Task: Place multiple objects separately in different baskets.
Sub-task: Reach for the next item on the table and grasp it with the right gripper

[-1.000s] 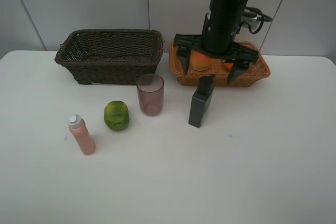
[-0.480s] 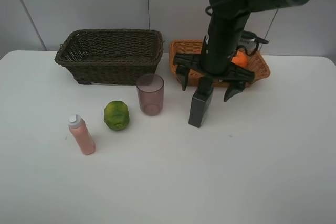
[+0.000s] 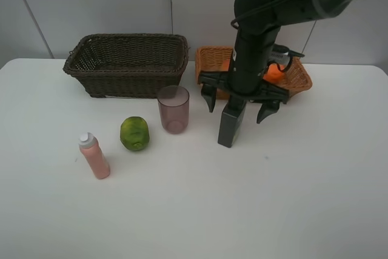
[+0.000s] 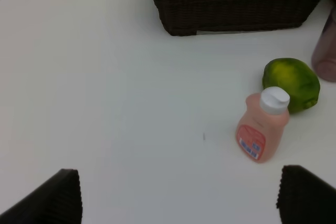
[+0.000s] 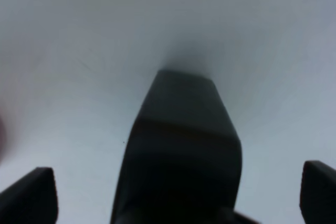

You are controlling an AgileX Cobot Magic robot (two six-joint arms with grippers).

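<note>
Four items wait on your surface; your right pincer (image 3: 237,111) stands wide open, empty, straddling the dark pump bottle (image 3: 230,128) just near of the tan basket (image 3: 301,80). Next, likely: lower, close on it, lift toward the dark basket (image 3: 127,72).

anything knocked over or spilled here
Nothing stands out. The dark pump bottle, pink bottle and cup stand upright, the green fruit lies beside the cup, and the dark basket and tan basket look intact.
</note>
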